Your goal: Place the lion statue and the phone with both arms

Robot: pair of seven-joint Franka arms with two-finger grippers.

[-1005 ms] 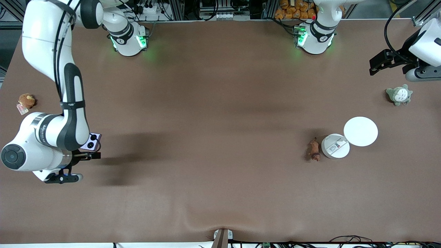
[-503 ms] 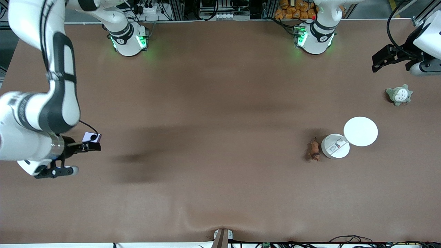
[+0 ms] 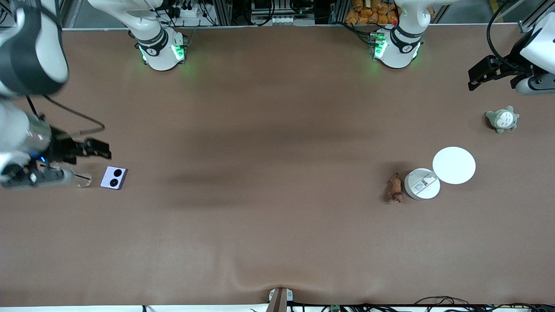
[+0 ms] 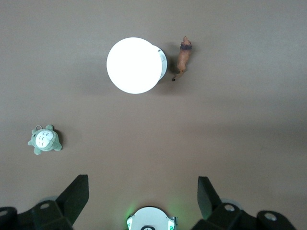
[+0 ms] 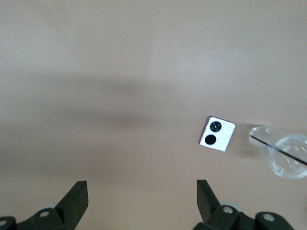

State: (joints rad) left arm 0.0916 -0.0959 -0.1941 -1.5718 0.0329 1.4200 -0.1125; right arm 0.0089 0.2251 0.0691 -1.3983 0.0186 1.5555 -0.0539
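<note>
The lavender phone (image 3: pixel 114 177) lies flat on the brown table near the right arm's end, two black lenses up; it also shows in the right wrist view (image 5: pixel 217 133). My right gripper (image 3: pixel 100 149) is open and empty, up in the air beside the phone; its jaws stand wide apart in its wrist view (image 5: pixel 142 194). The reddish-brown lion statue (image 3: pixel 395 188) lies beside a small white disc (image 3: pixel 422 184) toward the left arm's end, and shows in the left wrist view (image 4: pixel 183 57). My left gripper (image 3: pixel 477 78) is open and empty, high over the table's end, and waits (image 4: pixel 142 191).
A clear plastic cup (image 3: pixel 83 179) (image 5: pixel 287 157) lies beside the phone. A larger white disc (image 3: pixel 454 165) overlaps the small one (image 4: pixel 134 65). A grey-green plush (image 3: pixel 502 119) sits under the left arm (image 4: pixel 45 140). The arm bases (image 3: pixel 161 48) stand along the table's robot side.
My right arm has risen and drawn back toward its end of the table, uncovering the phone and the clear cup. The phone and the lion statue have not moved.
</note>
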